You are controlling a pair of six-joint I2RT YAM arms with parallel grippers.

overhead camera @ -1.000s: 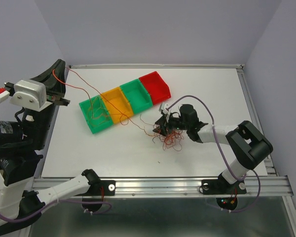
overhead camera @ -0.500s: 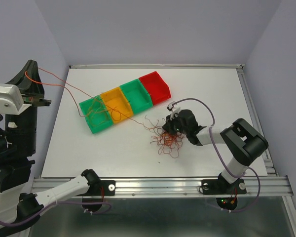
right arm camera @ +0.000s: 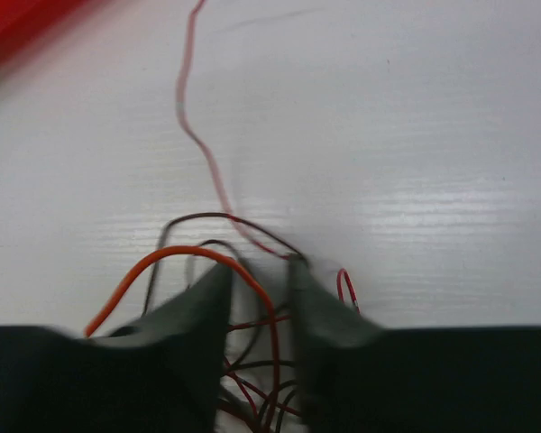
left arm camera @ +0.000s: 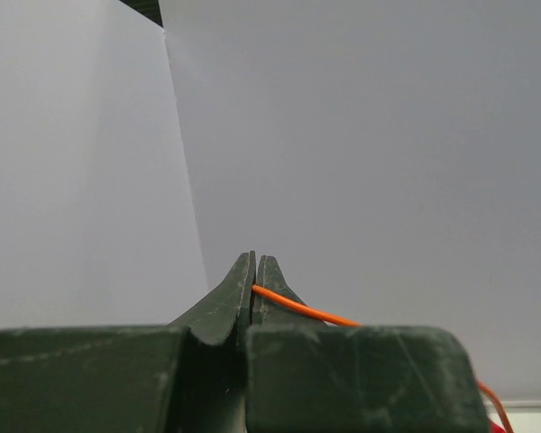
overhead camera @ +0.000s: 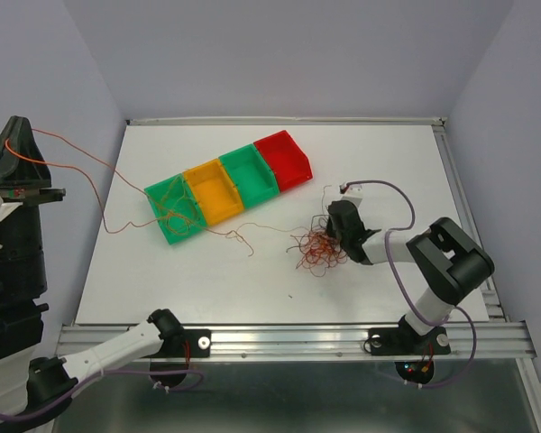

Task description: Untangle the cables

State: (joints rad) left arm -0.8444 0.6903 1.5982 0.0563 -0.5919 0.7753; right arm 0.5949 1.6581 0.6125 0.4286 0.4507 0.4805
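The cables are hair-thin wires. A fist-sized tangle of red, orange and dark loops lies right of the table's centre. My right gripper is low over its right side. In the right wrist view its jaws stand slightly apart, with an orange loop and dark strands crossing the gap, none pinched. My left gripper is raised past the table's left edge, shut on a single orange strand. That strand droops to the table and trails over the near green bin.
A row of bins runs diagonally across the middle: green, yellow, green, red. A thick lilac cable arcs over the right arm. Walls close off the left, back and right edges.
The left gripper has moved further left with the orange strand, which has slackened across the green bin. The right gripper shifted right and lower, and the tangle drew tighter beneath it.
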